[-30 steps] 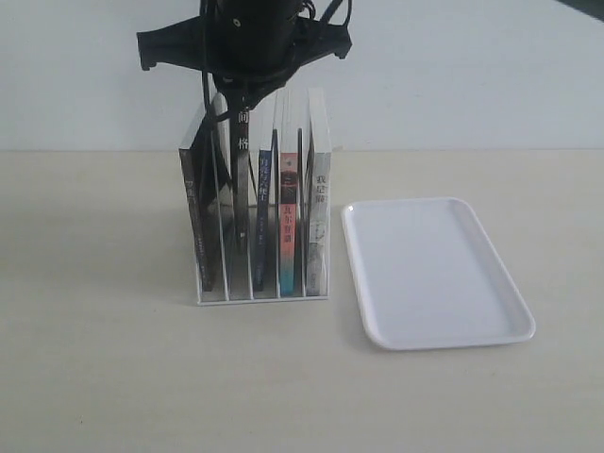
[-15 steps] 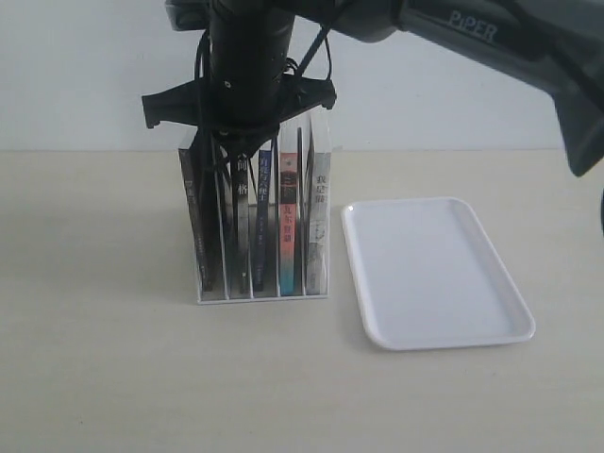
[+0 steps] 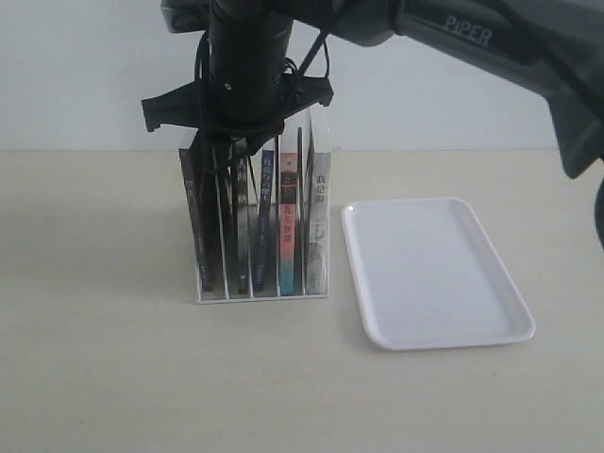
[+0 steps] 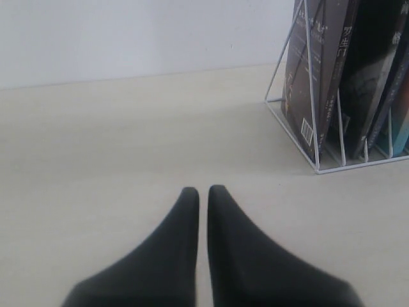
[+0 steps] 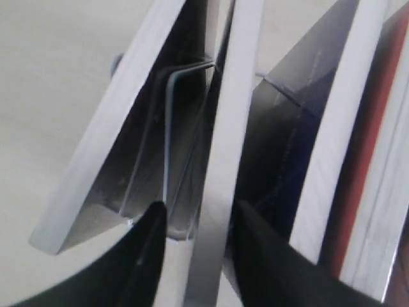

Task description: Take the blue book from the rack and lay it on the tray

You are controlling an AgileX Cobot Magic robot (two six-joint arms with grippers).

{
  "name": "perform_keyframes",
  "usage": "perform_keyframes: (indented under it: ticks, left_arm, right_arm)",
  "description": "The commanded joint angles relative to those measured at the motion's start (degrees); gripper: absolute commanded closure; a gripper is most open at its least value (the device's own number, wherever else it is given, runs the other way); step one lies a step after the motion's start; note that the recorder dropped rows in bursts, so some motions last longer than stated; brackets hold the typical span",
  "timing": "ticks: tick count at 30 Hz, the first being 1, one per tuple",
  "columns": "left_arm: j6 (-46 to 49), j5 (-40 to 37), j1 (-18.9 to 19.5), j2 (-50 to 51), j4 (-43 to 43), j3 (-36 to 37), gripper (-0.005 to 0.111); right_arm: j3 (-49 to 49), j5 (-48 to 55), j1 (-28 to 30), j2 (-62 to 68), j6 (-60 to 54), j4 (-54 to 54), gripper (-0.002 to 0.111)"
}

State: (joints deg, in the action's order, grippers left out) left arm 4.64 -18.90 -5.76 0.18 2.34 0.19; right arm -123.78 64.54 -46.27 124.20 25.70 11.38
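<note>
Comparing with a second ago, noted black right gripper dropped among book tops in the small white wire rack, fingers parted astride one pale top edge, nothing clamped any more: judged a release, though cannot tell if that edge is the thin blue paperback book. Found that book upright in a middle slot, long axis vertical, dark spine toward the exterior camera.

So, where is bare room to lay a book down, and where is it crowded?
The white tray beside the rack holds nothing. The table is bare in front of both and on the rack's other side. Crowded: the rack's slots, full of books, with the right gripper over them.
</note>
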Motion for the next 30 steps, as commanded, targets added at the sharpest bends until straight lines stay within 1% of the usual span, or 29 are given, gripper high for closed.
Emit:
perform_keyframes:
  ticks: [1, 14, 18, 20, 22, 25, 27, 30]
  left_arm:
    - [-0.4, 0.9, 0.0, -0.2, 0.0, -0.2, 0.102]
    - [-0.4, 0.9, 0.0, -0.2, 0.0, -0.2, 0.102]
    - [-0.4, 0.9, 0.0, -0.2, 0.0, -0.2, 0.102]
    - [-0.4, 0.9, 0.0, -0.2, 0.0, -0.2, 0.102]
    - [-0.4, 0.9, 0.0, -0.2, 0.0, -0.2, 0.102]
    - [-0.4, 0.9, 0.0, -0.2, 0.0, -0.2, 0.102]
    - [-0.4, 0.9, 0.0, -0.2, 0.0, -0.2, 0.102]
    - [-0.4, 0.9, 0.0, -0.2, 0.0, -0.2, 0.102]
  right_arm:
    - [-0.2, 0.3, 0.1, -0.2, -0.7, 0.9, 0.052]
    - [-0.3, 3.4, 0.1, -6.9, -0.1, 1.1, 0.052]
    - [-0.3, 5.4, 0.1, -8.5, -0.1, 3.3, 0.053]
    - [-0.1, 5.4, 0.1, -8.7, -0.5, 4.1, 0.059]
    - [-0.1, 5.4, 0.1, -8.7, -1.8, 4.1, 0.071]
    - [-0.1, 5.4, 0.1, -8.7, -2.4, 4.0, 0.084]
    - [-0.1, 5.4, 0.1, -8.7, -3.2, 4.5, 0.087]
    - [0.5, 5.4, 0.1, -8.7, -3.4, 6.8, 0.087]
